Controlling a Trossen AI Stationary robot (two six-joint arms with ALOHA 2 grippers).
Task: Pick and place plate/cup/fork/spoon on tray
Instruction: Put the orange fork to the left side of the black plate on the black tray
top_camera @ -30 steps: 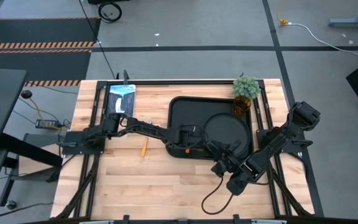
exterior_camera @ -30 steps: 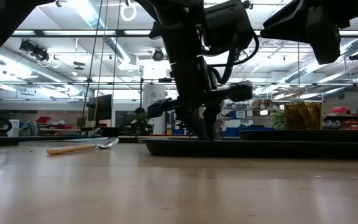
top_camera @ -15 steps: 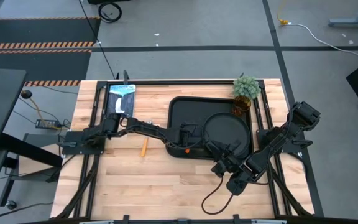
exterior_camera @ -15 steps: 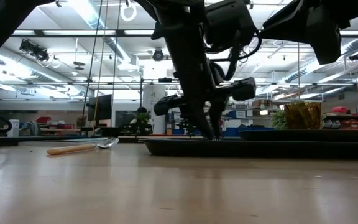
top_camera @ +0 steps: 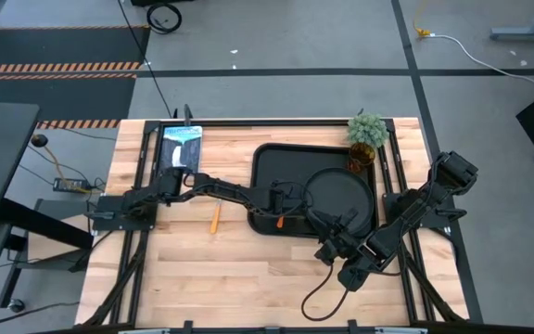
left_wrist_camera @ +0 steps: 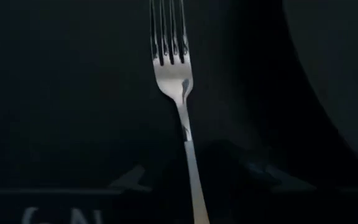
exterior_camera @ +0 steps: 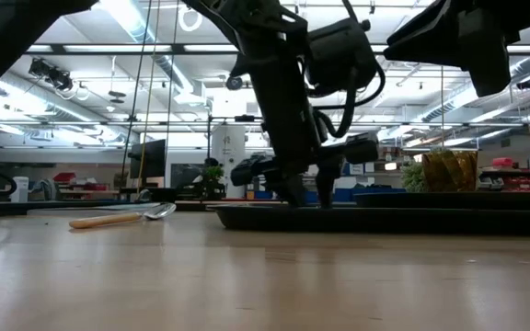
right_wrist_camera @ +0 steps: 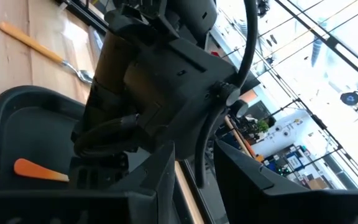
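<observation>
The fork lies flat on the black tray [top_camera: 267, 162], its tines [left_wrist_camera: 171, 62] toward the tray's far side and its orange handle [top_camera: 281, 223] near the front rim; the handle also shows in the right wrist view [right_wrist_camera: 39, 169]. My left gripper [top_camera: 284, 199] stands over the fork, open, with a finger on either side of its metal neck [left_wrist_camera: 188, 155]. The round plate [top_camera: 339, 193] and the amber cup [top_camera: 359, 160] sit on the tray. The spoon [top_camera: 215, 218] lies on the table left of the tray. My right gripper [top_camera: 330, 232] waits open and empty by the tray's near right corner.
A small green potted plant [top_camera: 367, 130] stands at the tray's far right corner. A blue and white flat object [top_camera: 181, 148] lies at the table's far left. Bare wood stretches along the table's near side [top_camera: 248, 278].
My left gripper has opened its fingers over the fork and shifted a little toward the plate and the far edge. The fork has stayed flat on the tray where it was. The right arm has kept still.
</observation>
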